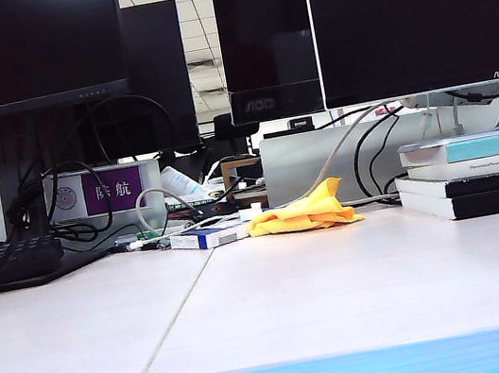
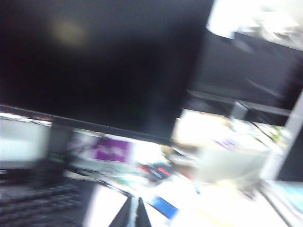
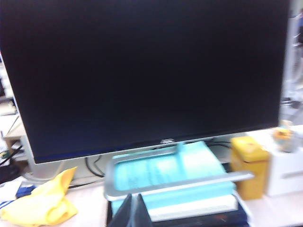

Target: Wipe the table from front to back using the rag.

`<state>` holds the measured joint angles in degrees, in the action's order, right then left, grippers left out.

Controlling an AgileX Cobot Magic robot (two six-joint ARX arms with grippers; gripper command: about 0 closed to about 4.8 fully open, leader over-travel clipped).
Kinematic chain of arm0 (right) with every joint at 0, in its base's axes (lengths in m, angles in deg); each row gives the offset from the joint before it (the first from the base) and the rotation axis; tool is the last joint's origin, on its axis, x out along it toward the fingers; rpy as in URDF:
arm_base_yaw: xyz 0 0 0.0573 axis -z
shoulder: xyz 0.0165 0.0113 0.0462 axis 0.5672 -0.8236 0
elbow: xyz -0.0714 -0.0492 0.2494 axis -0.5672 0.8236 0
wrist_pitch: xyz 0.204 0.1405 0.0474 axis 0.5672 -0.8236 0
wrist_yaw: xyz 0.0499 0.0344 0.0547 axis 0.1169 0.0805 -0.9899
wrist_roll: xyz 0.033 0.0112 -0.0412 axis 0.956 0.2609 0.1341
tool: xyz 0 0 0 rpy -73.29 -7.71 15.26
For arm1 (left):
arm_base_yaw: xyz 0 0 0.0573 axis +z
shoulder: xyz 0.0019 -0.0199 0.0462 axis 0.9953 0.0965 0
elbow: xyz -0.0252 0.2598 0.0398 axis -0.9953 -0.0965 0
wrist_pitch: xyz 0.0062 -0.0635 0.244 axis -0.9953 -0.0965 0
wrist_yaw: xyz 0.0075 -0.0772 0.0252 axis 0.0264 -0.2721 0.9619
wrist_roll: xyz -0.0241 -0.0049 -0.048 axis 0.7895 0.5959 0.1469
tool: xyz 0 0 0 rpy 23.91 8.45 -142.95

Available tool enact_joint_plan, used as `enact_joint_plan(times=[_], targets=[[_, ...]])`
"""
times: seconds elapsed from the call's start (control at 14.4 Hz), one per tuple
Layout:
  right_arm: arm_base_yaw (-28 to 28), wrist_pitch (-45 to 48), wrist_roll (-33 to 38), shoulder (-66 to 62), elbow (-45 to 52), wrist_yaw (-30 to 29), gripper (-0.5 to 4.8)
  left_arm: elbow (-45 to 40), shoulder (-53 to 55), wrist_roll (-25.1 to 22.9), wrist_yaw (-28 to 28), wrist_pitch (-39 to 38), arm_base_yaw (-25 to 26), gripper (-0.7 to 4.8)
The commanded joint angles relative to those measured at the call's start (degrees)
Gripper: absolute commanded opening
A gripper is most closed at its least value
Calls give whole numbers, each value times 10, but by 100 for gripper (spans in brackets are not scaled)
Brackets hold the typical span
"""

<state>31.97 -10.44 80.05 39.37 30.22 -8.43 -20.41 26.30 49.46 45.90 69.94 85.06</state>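
The yellow-orange rag (image 1: 304,213) lies crumpled at the back middle of the pale table (image 1: 344,295), untouched. Neither gripper shows in the exterior view. In the right wrist view my right gripper (image 3: 132,208) is shut and empty, its dark tips together, held above the table in front of the book stack, with the rag (image 3: 38,203) well off to one side. The left wrist view is badly blurred. There my left gripper (image 2: 135,213) shows two dark fingers almost touching with nothing between them, above the table near the keyboard. The rag cannot be made out in that view.
A small white-and-blue box (image 1: 203,238) lies just left of the rag. A stack of books (image 1: 478,175) stands at the back right and a black keyboard (image 1: 8,260) at the back left. Monitors (image 1: 411,6) and cables (image 1: 152,203) line the rear. A yellow container (image 3: 248,165) stands beside the books.
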Motion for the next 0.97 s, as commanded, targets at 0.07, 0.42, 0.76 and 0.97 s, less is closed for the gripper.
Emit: enact_joint_plan(times=[0.07, 0.42, 0.76, 0.97], targets=[[-34, 26, 2, -97, -57, -33, -1, 77, 69, -42, -9, -70, -58, -5], [-171, 28, -13, -318, -186, -31, -1, 238, 228, -122, 84, -238, -250, -5], [-215, 122, -13, -458, -207, -33, -1, 284, 278, -133, 101, -250, -306, -5], [-215, 236, -27, -570, -207, -50, -1, 285, 278, -131, 102, -232, -305, -5]])
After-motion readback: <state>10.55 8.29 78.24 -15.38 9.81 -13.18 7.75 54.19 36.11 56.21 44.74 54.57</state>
